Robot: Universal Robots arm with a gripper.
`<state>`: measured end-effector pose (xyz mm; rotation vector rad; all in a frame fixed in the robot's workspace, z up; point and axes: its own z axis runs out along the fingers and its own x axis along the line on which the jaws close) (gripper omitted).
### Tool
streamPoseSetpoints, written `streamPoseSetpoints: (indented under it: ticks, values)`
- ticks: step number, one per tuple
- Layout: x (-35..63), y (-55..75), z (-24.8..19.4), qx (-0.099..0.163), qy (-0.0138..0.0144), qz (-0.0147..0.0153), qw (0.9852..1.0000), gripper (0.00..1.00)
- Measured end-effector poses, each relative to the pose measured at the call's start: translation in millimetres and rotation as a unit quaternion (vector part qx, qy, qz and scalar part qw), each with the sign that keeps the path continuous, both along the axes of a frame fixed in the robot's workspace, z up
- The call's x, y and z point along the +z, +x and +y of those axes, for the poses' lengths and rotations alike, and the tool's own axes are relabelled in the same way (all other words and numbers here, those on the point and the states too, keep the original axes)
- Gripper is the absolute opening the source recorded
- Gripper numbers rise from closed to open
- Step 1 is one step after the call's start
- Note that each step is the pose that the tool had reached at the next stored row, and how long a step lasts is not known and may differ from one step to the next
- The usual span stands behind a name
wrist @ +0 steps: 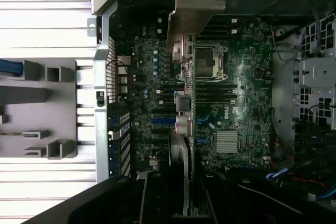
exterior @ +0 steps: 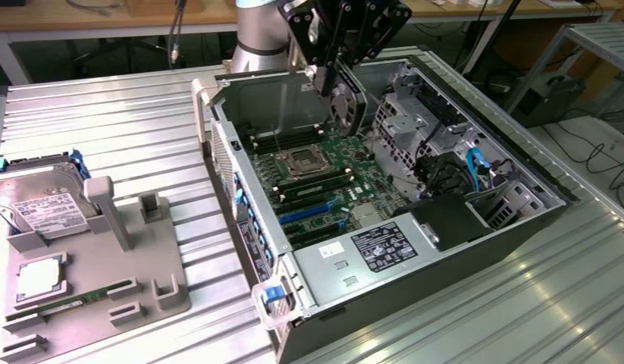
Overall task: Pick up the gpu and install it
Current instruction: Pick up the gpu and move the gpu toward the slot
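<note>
Pincer: my gripper [exterior: 334, 67] is clamped narrow on the gpu [exterior: 347, 106].
Card: I hold it on edge, above the motherboard [exterior: 322, 178].
Motherboard: inside the open computer case [exterior: 463, 250].

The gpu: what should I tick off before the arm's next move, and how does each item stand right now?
1. Grip: the gripper is shut on the gpu: ok.
2. Position: the gpu hangs over the open computer case, above the motherboard: ok.
3. Blue expansion slots free of other cards: ok.
4. Card edge lined up with a slot: cannot tell.
5. Metal bracket lined up with the case's rear openings: cannot tell.
6. Gpu seated in a slot: not ok, it is held in the air.
</note>
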<state>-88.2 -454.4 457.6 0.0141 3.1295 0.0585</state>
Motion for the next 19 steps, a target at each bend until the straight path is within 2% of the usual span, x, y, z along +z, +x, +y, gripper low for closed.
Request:
streamPoseSetpoints:
  ticks: [19]
  values:
    - [-0.4,34.2,0.0,0.0,0.0,0.0,1.0,0.27]
